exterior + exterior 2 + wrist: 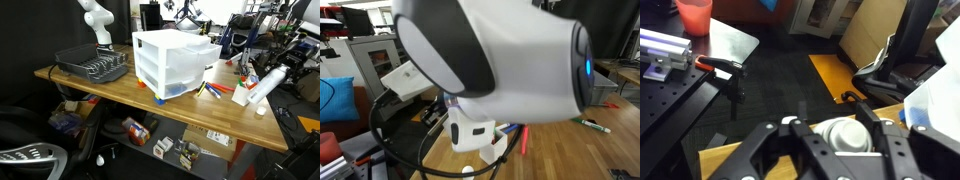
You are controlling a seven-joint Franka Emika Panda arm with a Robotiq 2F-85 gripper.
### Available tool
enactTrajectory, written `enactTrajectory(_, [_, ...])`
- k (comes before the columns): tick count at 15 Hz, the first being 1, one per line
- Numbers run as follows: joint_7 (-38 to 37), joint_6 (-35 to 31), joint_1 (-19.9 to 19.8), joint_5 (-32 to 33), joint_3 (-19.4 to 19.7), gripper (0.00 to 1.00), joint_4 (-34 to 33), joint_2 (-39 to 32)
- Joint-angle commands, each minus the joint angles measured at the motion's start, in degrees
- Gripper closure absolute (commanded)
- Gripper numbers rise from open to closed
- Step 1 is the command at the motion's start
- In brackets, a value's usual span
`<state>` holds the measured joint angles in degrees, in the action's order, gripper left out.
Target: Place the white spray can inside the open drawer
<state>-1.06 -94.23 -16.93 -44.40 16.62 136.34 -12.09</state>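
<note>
The white spray can (pixel 264 88) hangs tilted over the table's end, beside the drawer unit. In the wrist view its rounded top (pixel 848 135) sits between my two fingers. My gripper (pixel 840 125) is shut on the can; it also shows in an exterior view (pixel 277 73). The open drawer (pixel 203 50) is the top one of the white three-drawer unit (pixel 160 70) in the middle of the table. It is pulled out toward the can's side. In an exterior view my arm (pixel 490 60) fills most of the picture and hides the can and the drawers.
A white pen cup (pixel 244 93) and a small round white cap (pixel 260 110) lie under the can. Markers (pixel 212 90) lie near the unit. A dark dish rack (pixel 92 65) stands at the far end. The pen cup (pixel 470 133) and pens (pixel 590 125) also show.
</note>
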Motion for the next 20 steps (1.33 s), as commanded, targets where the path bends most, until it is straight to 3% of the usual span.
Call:
enactTrajectory(1, [5.7, 4.8, -0.8, 2.3, 0.6, 0.73, 1.5, 7.6])
enactTrajectory(6, [14.7, 12.9, -0.3, 2.9, 0.9, 0.73, -0.8, 15.1])
enactTrajectory(11, [22.8, 18.8, 2.7, 3.0, -1.0, 0.73, -6.6, 17.1])
enactTrajectory(16, [28.2, 23.8, 7.5, 4.2, -5.0, 0.73, -17.6, 11.4])
enactTrajectory(20, [33.4, 27.8, 8.7, 5.5, -7.4, 0.73, -27.7, 3.7])
